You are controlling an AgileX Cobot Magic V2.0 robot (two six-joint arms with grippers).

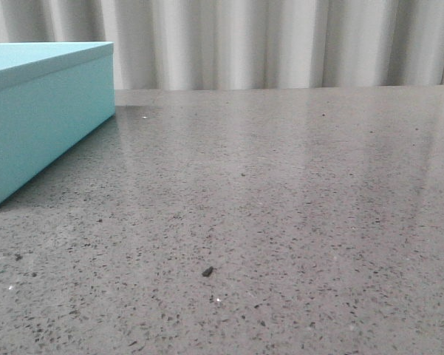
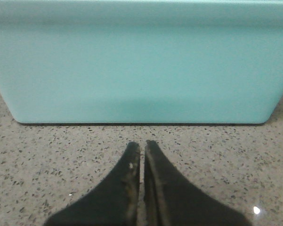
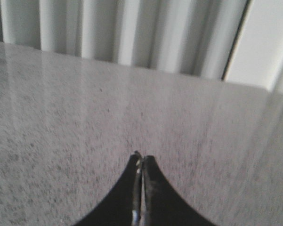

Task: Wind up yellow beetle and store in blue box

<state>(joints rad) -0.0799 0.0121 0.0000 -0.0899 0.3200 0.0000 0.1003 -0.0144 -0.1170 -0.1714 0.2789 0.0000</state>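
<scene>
The blue box (image 1: 44,111) stands at the left of the table with its lid on. It fills the far part of the left wrist view (image 2: 141,66). My left gripper (image 2: 142,145) is shut and empty, low over the table, its tips a short way from the box's side wall. My right gripper (image 3: 141,157) is shut and empty above bare table. Neither gripper shows in the front view. The yellow beetle is out of view in all frames.
The speckled grey stone table (image 1: 281,207) runs back to a pale pleated curtain (image 1: 281,44). A small dark speck (image 1: 207,271) lies near the front. The right wrist view shows the table's far edge (image 3: 179,75) and the curtain behind it.
</scene>
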